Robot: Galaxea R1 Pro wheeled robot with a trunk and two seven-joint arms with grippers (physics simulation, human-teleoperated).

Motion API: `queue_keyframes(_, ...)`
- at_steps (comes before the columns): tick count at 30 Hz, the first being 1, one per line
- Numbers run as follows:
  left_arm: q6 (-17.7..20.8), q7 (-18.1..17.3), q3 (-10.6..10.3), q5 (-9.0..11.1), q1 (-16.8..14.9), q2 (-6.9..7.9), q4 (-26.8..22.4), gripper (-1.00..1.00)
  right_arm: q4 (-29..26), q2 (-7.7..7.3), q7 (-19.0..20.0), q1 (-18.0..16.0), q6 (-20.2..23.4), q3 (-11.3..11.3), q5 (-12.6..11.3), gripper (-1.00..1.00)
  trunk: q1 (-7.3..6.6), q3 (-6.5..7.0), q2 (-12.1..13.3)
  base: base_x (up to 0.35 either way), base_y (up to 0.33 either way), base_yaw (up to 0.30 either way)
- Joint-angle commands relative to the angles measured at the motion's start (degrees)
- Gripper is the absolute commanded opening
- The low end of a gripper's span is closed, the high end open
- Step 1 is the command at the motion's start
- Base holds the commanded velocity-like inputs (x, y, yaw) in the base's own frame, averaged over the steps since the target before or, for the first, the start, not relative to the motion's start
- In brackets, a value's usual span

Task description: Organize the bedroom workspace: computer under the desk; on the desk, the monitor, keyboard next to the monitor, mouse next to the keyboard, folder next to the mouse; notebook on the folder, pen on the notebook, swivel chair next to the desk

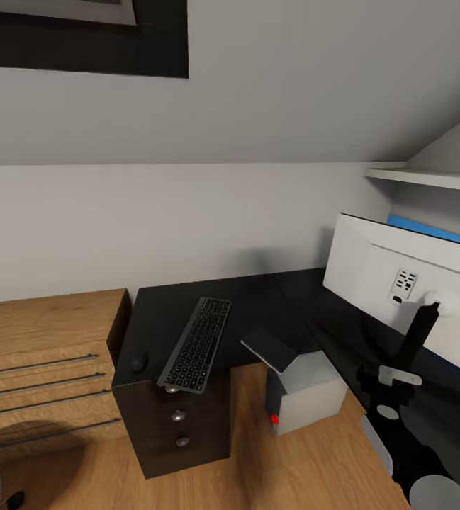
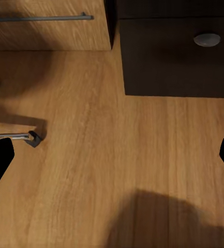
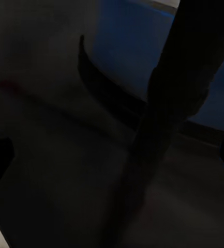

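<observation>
The keyboard (image 1: 196, 344), thin, stiff and probably light, lies on the black desk (image 1: 272, 297) left of the monitor (image 1: 407, 283), best gripped by its long edges; both grippers' fingers stand apart.

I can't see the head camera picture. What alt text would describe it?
A black desk in a corner holds a keyboard overhanging its front edge, a mouse beside it and a white monitor seen from behind. A grey computer sits on the wooden floor, with a wooden dresser alongside.
</observation>
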Motion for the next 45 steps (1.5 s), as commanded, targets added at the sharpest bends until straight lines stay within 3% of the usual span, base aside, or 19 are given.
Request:
queue_keyframes(1,-0.2,0.4,-0.6,0.3,0.0,0.07,0.0,1.00,0.0,-0.04,-0.1,0.0,-0.4,-0.3,-0.6,1.00,0.02,-0.06,0.0,0.217,0.002,0.000)
queue_keyframes(15,-0.1,0.4,-1.2,0.3,0.0,0.06,0.0,1.00,0.0,-1.66,-0.1,-0.1,-0.6,-6.2,-0.6,1.00,0.02,-0.06,0.0,0.063,0.000,0.000)
queue_keyframes(27,-0.1,0.4,-1.3,0.3,0.0,-0.14,0.1,1.00,0.0,-4.44,-0.1,-0.1,-0.4,-7.0,-0.7,1.00,0.02,-0.06,0.0,0.008,0.000,0.000)
queue_keyframes(45,-0.1,0.4,-1.8,0.3,0.0,-0.17,1.2,1.00,0.0,-4.71,-0.1,-0.2,-0.4,-7.0,-0.8,1.00,0.02,-0.06,0.0,0.113,0.000,0.000)
